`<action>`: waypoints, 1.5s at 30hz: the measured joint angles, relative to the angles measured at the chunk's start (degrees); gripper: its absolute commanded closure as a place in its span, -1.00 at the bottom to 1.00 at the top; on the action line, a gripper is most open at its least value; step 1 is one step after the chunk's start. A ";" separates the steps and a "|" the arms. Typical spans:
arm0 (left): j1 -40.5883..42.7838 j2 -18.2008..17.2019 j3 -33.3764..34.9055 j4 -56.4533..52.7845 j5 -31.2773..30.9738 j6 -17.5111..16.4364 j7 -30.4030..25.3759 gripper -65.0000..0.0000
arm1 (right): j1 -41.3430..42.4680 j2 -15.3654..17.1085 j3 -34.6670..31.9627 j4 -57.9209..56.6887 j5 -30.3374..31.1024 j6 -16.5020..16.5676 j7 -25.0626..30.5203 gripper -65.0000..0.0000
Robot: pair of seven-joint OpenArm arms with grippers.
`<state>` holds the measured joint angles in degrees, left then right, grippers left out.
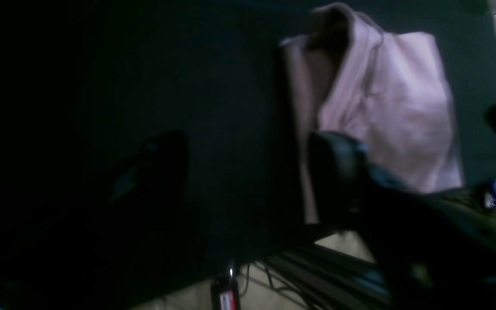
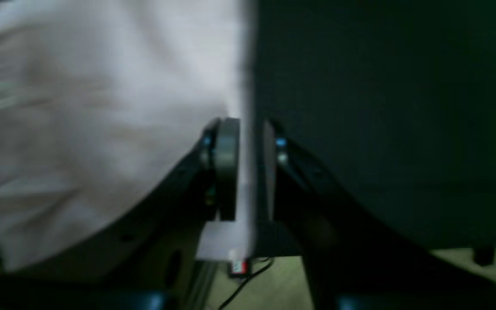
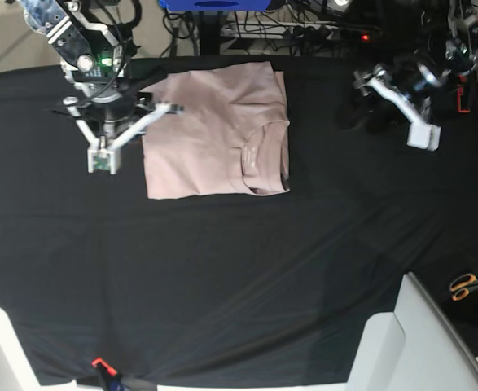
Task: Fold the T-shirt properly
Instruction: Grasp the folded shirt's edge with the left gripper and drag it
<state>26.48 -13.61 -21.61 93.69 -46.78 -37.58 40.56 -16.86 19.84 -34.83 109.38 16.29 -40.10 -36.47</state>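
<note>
Scissors [image 3: 467, 286] at lower right edge. Shirt [image 3: 218, 134] folded flat on black bench [image 3: 239, 269], upper centre. Right end effector [image 2: 244, 170] at shirt's left edge, jaws slightly apart, holding nothing. Left end effector [image 3: 361, 102] upper right, well apart from shirt, jaws apart, holding nothing.

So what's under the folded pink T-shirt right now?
The T-shirt lies on the black table covering, which shows all around it. Whatever lies directly beneath the folded layers is covered.
</note>
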 measured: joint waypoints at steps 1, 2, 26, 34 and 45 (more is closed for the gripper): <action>-1.20 -0.09 2.51 -0.94 -0.57 -2.16 -0.02 -0.65 | 0.04 -0.07 0.00 0.00 -2.12 0.04 0.26 0.54; -2.38 0.17 4.57 -2.01 -0.98 -1.99 -0.17 -0.69 | 0.02 -0.33 0.00 0.00 -3.69 0.28 0.35 0.52; -21.11 9.60 19.39 -31.58 6.36 -3.89 -3.34 -0.66 | -3.32 -0.48 3.82 0.02 -7.76 0.31 0.07 0.39; -22.18 10.10 19.93 -32.28 12.26 -2.95 -1.03 1.00 | -7.02 -0.94 13.40 0.11 -7.72 0.24 0.26 0.39; -32.85 -3.61 37.31 -24.22 13.92 4.74 9.18 1.00 | -8.50 -4.63 19.69 0.11 -7.69 0.22 0.20 0.60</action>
<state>-6.37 -17.21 15.70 69.47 -32.86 -32.84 49.74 -25.36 15.20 -15.14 109.49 8.60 -39.88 -36.27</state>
